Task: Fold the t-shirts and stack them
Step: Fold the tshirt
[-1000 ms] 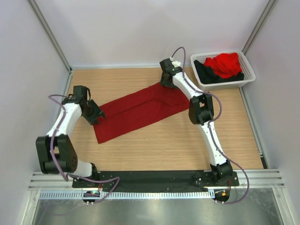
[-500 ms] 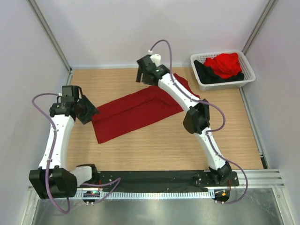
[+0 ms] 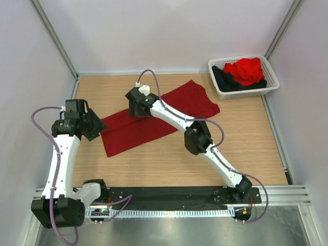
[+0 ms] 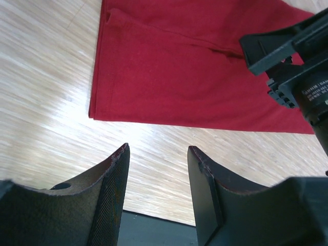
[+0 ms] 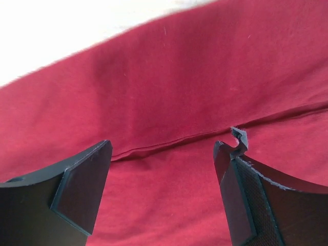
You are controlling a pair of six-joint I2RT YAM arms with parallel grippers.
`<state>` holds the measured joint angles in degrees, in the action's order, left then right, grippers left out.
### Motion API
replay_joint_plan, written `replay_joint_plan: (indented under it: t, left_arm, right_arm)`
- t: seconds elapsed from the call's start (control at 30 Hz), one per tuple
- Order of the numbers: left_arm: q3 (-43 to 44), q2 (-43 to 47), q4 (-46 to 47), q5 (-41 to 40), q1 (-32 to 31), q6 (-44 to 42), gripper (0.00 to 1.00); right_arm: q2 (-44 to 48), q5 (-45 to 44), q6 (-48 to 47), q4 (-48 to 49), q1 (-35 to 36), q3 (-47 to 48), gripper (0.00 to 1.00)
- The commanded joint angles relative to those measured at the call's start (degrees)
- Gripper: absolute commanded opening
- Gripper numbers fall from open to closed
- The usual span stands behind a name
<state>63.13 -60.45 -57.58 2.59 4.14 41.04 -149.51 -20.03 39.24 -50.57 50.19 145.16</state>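
Note:
A dark crimson t-shirt (image 3: 199, 102) lies flat as a long folded strip slanting across the wooden table. My right gripper (image 3: 137, 109) hovers open and empty over its left-middle part; in the right wrist view (image 5: 163, 171) the cloth (image 5: 169, 77) fills most of the frame, with a fold edge crossing between the fingers. My left gripper (image 3: 99, 128) is open and empty just off the shirt's left end; in the left wrist view (image 4: 157, 171) it is above bare wood, short of the shirt's edge (image 4: 174, 72). A brighter red t-shirt (image 3: 248, 69) and a black t-shirt (image 3: 225, 80) lie bunched in the basket.
The white latticed basket (image 3: 272, 82) stands at the back right corner. The right arm's wrist (image 4: 300, 72) shows at the right of the left wrist view. White walls close in the table (image 3: 169, 164) on the left, right and back. A black rail runs along the near edge.
My right arm has swung left from the shirt's far right end to its left-middle part, uncovering the right end. My left gripper has drawn back slightly left, off the shirt.

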Motion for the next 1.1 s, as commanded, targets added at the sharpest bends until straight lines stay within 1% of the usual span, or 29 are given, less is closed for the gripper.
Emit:
replay_joint_plan:
  t: [0.0, 0.17, 0.27, 0.43, 0.5, 0.57, 0.6, 0.63, 0.67, 0.7, 0.77, 0.8, 0.87, 0.9, 0.97, 1.07]
  left_arm:
    - [-1.34, 0.94, -0.16, -0.48, -0.1, -1.31, 0.5]
    - [-1.43, 0.59, 0.36, -0.39, -0.36, -1.92, 0.5]
    - [-1.26, 0.07, 0.89, -0.39, -0.45, -2.54, 0.51]
    - [-0.82, -0.55, 1.33, -0.22, -0.98, -3.42, 0.5]
    - [-0.64, -0.9, 1.42, -0.3, -1.07, -4.21, 0.51]
    - [-0.38, -1.16, 1.51, -0.66, -1.06, -4.73, 0.51]
    - [-0.12, -1.34, 1.42, -0.66, -1.07, -5.26, 0.5]
    - [-0.12, -1.52, 1.42, -0.66, -1.07, -5.53, 0.51]
    - [-0.03, -1.6, 1.33, -0.66, -1.07, -5.7, 0.51]
    - [-0.03, -1.69, 1.42, -0.57, -1.07, -5.97, 0.5]
    - [-0.29, -1.78, 1.51, -0.48, -1.07, -6.41, 0.5]
    - [-0.47, -1.96, 1.77, -0.31, -1.07, -6.49, 0.51]
    - [-0.56, -2.04, 1.77, 0.31, -1.07, -6.67, 0.51]
    - [-0.82, -2.22, 2.12, 0.66, -1.07, -6.76, 0.51]
    - [-1.78, -2.04, 2.56, 0.75, -1.07, -6.85, 0.51]
    - [-2.75, -2.48, 3.09, 1.27, -1.07, -7.11, 0.51]
  right_arm:
    - [-0.78, -2.11, -1.45, 1.61, 1.75, 2.05, 0.88]
    - [-2.45, -2.47, -2.77, -0.4, 2.36, 1.44, 0.88]
    - [-1.75, -1.94, -4.43, -0.32, 2.36, -1.1, 0.88]
    - [2.19, 2.0, -7.42, 0.64, 2.36, -9.45, 0.84]
    - [3.78, 2.19, -8.57, 0.03, 2.36, -12.17, 0.83]
    - [6.68, 2.37, -9.45, -0.76, 2.28, -17.44, 0.83]
    - [7.82, 2.28, -10.32, -0.94, 2.19, -21.63, 0.83]
    - [10.7, 2.28, -10.76, -0.76, 2.19, -24.29, 0.83]
    - [12.39, 2.54, -11.12, 0.98, 2.1, -27.36, 0.83]
    - [13.97, 2.8, -11.38, 2.3, 1.84, -33.57, 0.83]
    - [18.53, 4.21, -12.0, 5.02, 0.87, -38.79, 0.83]
    - [20.03, 4.82, -12.09, 5.47, 0.61, -42.99, 0.83]
    - [24.07, 5.18, -13.84, 7.66, 0.34, -47.49, 0.83]
    - [25.4, 5.44, -14.37, 8.55, 0.34, -51.43, 0.83]
    - [26.98, 6.58, -14.63, 10.13, -0.1, -53.49, 0.84]
    - [28.57, 7.02, -12.8, 9.09, -1.06, -51.83, 0.85]
